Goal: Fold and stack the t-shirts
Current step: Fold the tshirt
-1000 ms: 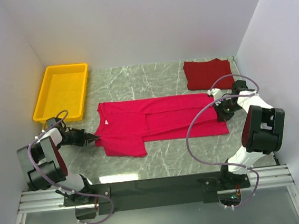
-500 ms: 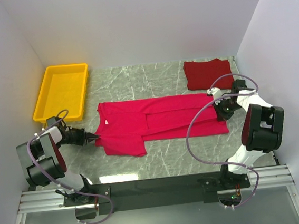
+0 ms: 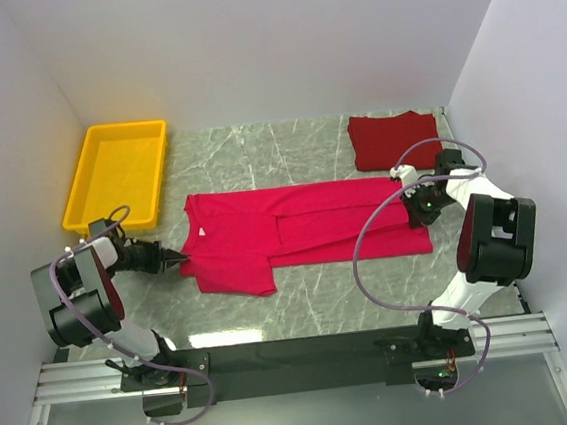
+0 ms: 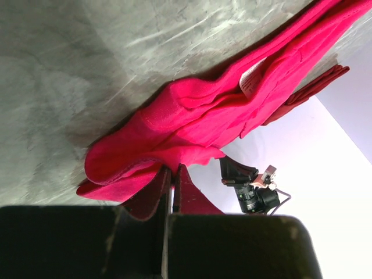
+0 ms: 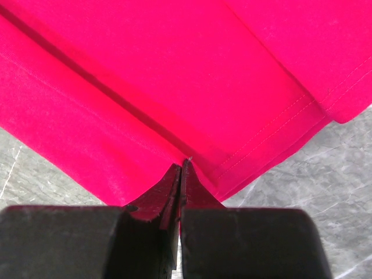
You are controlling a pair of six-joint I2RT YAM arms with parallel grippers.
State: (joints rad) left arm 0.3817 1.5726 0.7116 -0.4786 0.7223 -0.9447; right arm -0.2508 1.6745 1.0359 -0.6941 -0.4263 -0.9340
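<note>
plain crimson-pink t-shirt (image 3: 306, 232) at centre, small white neck label (image 4: 251, 81). plain maroon-red t-shirt (image 3: 394, 140) at 1 o'clock, darker. tray (image 3: 119, 173) bright yellow, 10 o'clock. tabletop (image 3: 257, 145) grey-green marble, white veins. left pincer (image 4: 172, 171) and right pincer (image 5: 181, 165) black.

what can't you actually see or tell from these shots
Left wrist view: print on the neck label of the pink t-shirt, too small and tilted.
Right wrist view: how many layers the right pincer pinches; the pincer itself covers the fold.
Top view: the left pincer tips, too small against the cloth.
Top view: inner folds of the maroon t-shirt, hidden by its top layer.
</note>
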